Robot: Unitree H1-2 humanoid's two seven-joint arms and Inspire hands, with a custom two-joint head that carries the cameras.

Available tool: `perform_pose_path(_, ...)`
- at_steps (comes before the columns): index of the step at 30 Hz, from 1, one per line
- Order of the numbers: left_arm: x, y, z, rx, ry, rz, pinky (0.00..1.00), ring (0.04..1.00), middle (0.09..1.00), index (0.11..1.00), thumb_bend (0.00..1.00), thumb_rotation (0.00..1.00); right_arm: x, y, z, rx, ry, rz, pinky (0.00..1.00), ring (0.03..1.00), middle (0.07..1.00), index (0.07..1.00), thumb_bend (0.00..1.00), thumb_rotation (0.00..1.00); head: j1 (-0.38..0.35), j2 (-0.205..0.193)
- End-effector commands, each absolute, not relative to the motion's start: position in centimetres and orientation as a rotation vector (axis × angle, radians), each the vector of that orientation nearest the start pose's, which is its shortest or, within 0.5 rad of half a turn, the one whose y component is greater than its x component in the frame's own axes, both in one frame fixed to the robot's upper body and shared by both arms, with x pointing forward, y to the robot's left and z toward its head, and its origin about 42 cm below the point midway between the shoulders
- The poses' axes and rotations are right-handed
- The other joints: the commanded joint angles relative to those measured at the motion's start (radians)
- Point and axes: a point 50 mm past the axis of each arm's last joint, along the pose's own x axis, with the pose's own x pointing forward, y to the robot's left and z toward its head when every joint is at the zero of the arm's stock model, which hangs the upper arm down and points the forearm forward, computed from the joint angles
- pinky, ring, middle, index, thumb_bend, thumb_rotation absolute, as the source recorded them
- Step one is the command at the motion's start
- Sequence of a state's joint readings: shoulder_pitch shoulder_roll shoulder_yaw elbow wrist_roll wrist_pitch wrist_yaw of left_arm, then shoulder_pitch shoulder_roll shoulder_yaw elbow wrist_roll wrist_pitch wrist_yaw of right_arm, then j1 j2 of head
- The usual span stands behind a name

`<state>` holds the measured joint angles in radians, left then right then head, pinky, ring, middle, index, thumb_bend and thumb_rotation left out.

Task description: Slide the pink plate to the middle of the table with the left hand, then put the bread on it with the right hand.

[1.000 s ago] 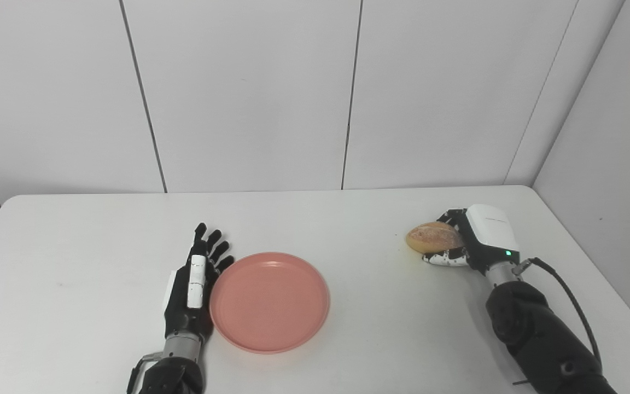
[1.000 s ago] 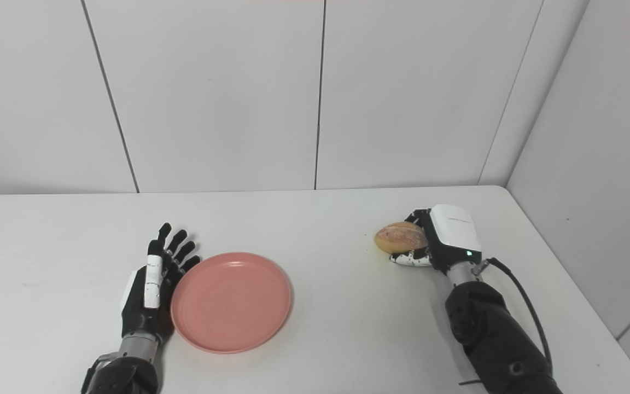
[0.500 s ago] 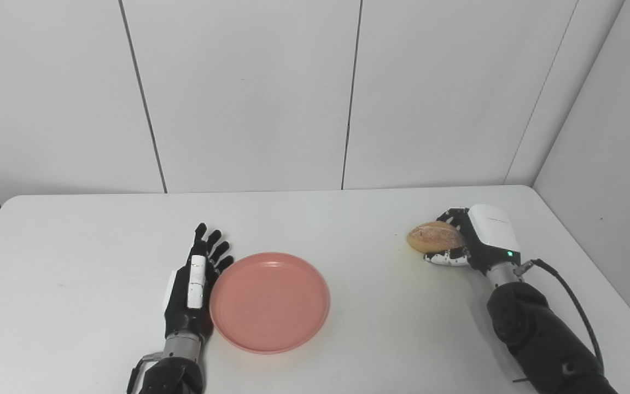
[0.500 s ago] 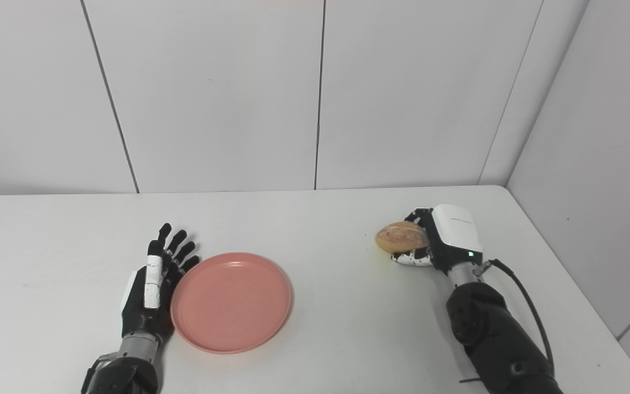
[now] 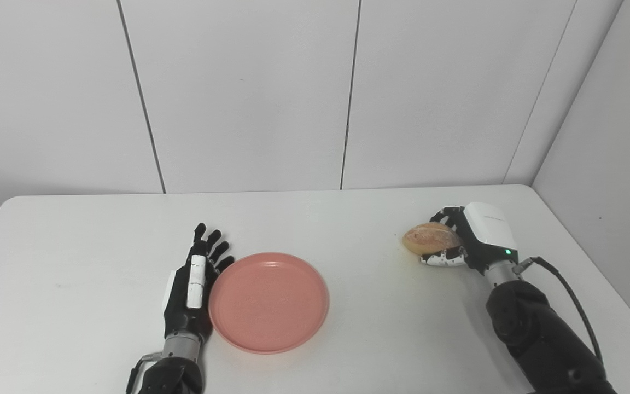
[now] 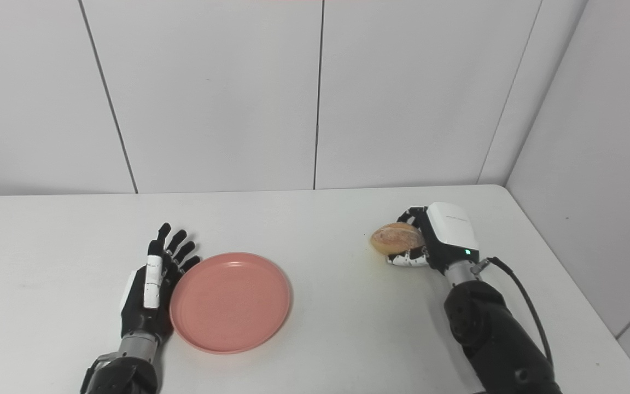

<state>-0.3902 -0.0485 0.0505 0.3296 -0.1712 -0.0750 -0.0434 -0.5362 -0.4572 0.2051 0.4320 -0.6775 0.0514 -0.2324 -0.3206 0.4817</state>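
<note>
Meanwhile right hand [image 5: 471,241] grips bread [image 5: 430,238]; left hand [image 5: 192,287] touches pink plate [image 5: 269,301]

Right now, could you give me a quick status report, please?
Left hand open beside pink plate. Right hand shut on bread. Path to plate clear.

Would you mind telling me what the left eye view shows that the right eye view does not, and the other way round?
Only the left eye view shows a dark wall seam at its far left edge, above the table's corner. Only the right eye view shows more of the side wall right of the table, down to its lower seam. Both show the left hand, fingers apart, flat against the left rim of the pink plate, and the right hand closed around the bread near the table's right end, well apart from the plate.
</note>
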Motion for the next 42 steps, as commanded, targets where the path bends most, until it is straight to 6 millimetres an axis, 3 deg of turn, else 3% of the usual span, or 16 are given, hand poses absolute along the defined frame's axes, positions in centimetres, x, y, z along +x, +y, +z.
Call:
perform_pose_path(1, 39.7, 16.0, 12.7, -0.235, -0.065, -0.102, 0.86, 0.911, 0.945, 1.000, 1.00, 0.89, 45.4, -32.1, 23.2, -1.207, -0.286, -0.212, 0.23, 0.290, 0.417, 0.522, 0.52, 0.01, 0.005, 0.001)
perform_pose_path(11, 39.4, 15.0, 12.5, -0.241, -0.062, -0.103, 0.86, 0.912, 0.938, 1.000, 1.00, 0.88, 44.4, -29.4, 25.6, -1.178, -0.387, -0.151, 0.24, 0.295, 0.418, 0.521, 0.51, 0.01, 0.070, 0.008)
perform_pose_path(18, 39.2, 13.7, 12.6, -0.240, -0.068, -0.114, 0.85, 0.907, 0.940, 1.000, 1.00, 0.89, 44.0, -27.8, 26.6, -1.144, -0.458, -0.103, 0.22, 0.271, 0.413, 0.518, 0.51, 0.01, 0.173, 0.012)
perform_pose_path(22, 39.0, 12.9, 12.6, -0.244, -0.074, -0.120, 0.89, 0.922, 0.949, 1.000, 0.99, 0.90, 44.0, -26.3, 26.4, -1.109, -0.481, -0.052, 0.23, 0.291, 0.421, 0.520, 0.51, 0.01, 0.195, 0.010)
perform_pose_path(34, 38.9, 12.3, 12.5, -0.201, -0.073, -0.109, 0.85, 0.913, 0.958, 1.000, 0.95, 0.94, 43.8, -19.9, 25.2, -1.104, -0.562, 0.108, 0.23, 0.294, 0.420, 0.525, 0.51, 0.01, 0.248, 0.010)
perform_pose_path(42, 38.7, 12.1, 12.7, -0.208, -0.072, -0.106, 0.85, 0.909, 0.950, 1.000, 0.93, 0.94, 43.5, -16.6, 25.6, -1.077, -0.606, 0.158, 0.22, 0.283, 0.417, 0.521, 0.52, 0.01, 0.273, 0.017)
